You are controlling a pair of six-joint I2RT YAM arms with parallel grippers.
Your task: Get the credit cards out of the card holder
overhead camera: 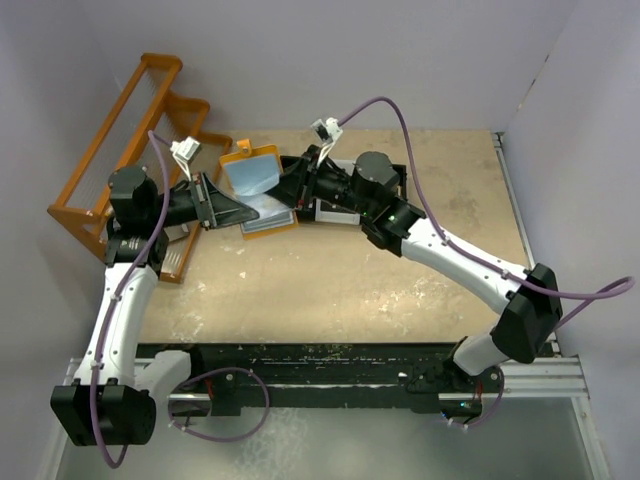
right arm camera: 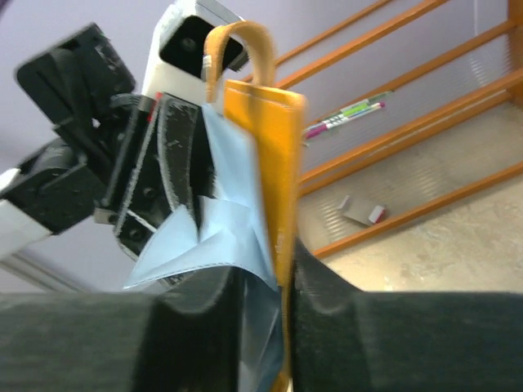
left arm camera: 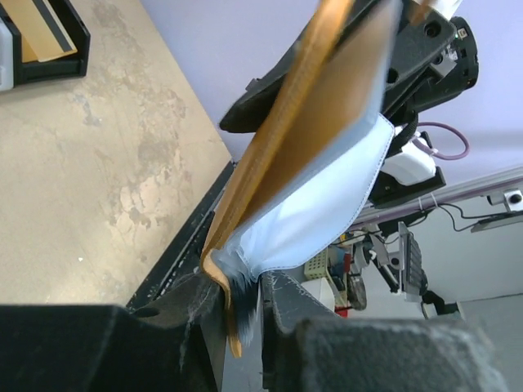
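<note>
Tan-orange leather-like bifold card holder (overhead camera: 258,180), pale blue inside, is held spread above the worktop (overhead camera: 350,290) near its far edge, left of middle; left gripper (left arm camera: 239,298) and right gripper (right arm camera: 265,282) each pinch narrowly on opposite edges

This is looking like a robotics lab test cell. Plain lavender panels (overhead camera: 300,60) are boxing in a scuffed tabletop (overhead camera: 330,290), while two cabled robot arms (overhead camera: 470,265) are sitting bolted to an aluminium rail (overhead camera: 540,375).
</note>
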